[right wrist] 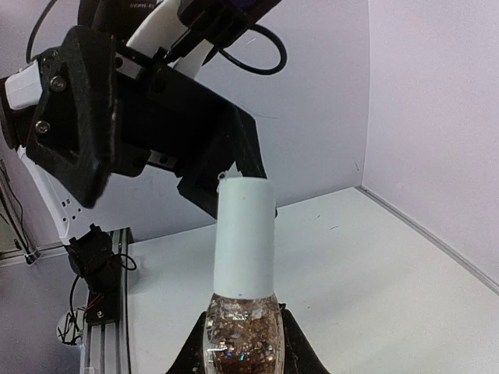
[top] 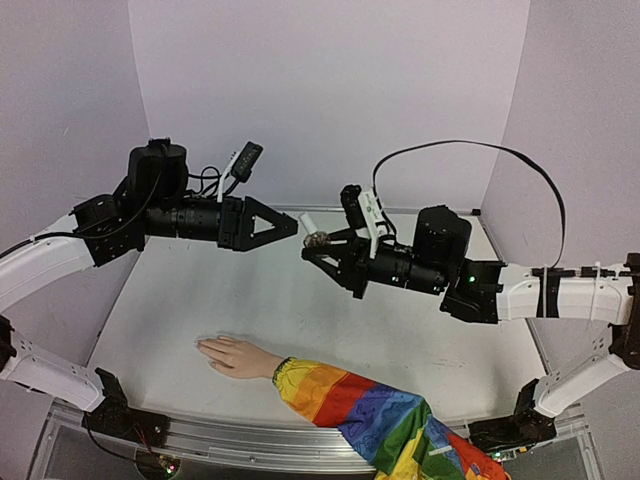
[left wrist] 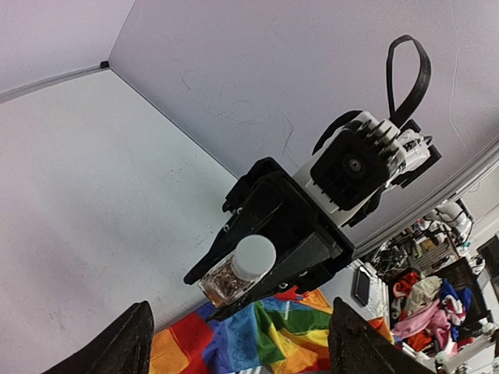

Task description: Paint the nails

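A pale mannequin hand (top: 236, 357) lies flat on the table, fingers pointing left, its rainbow sleeve (top: 350, 402) trailing to the right. The nails at its fingertips (top: 203, 347) are too small to make out. Above the table's middle, my right gripper (top: 316, 247) is shut on a small clear glitter-polish bottle (right wrist: 240, 341) with a tall white cap (right wrist: 245, 235). My left gripper (left wrist: 242, 331) faces that cap (left wrist: 255, 255) from the left. Its fingers (left wrist: 129, 336) are wide open and a little short of the cap, holding nothing.
White walls close the table at the back and on both sides. A metal rail (top: 250, 438) runs along the near edge beside the arm bases. The sleeve (left wrist: 257, 335) hangs over that edge at the right front.
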`<state>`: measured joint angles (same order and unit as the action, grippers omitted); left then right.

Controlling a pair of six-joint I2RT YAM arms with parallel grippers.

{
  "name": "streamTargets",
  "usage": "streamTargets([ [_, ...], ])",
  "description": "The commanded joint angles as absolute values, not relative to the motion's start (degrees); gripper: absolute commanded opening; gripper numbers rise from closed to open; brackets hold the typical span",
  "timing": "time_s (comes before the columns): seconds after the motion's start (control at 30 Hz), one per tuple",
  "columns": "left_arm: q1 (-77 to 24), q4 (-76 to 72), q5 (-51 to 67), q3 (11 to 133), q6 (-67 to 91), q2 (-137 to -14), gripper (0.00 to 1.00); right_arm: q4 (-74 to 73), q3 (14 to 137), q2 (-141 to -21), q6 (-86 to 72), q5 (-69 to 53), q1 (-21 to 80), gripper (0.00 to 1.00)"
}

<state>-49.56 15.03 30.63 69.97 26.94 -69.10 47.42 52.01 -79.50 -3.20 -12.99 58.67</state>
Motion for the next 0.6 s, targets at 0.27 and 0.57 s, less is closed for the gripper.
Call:
streamTargets([
  [0.27,-49.66,29.71,32.25,82.75,20.38,-74.27,0.6,47.5,57.01,-82.31,-2.7,-18.43,58.8,0.0],
  [0.57,-49.66,31.79,31.72,85.0,18.84,-77.1,0.44,46.93,57.82,-83.12,-2.33,-18.64,58.83,0.0],
])
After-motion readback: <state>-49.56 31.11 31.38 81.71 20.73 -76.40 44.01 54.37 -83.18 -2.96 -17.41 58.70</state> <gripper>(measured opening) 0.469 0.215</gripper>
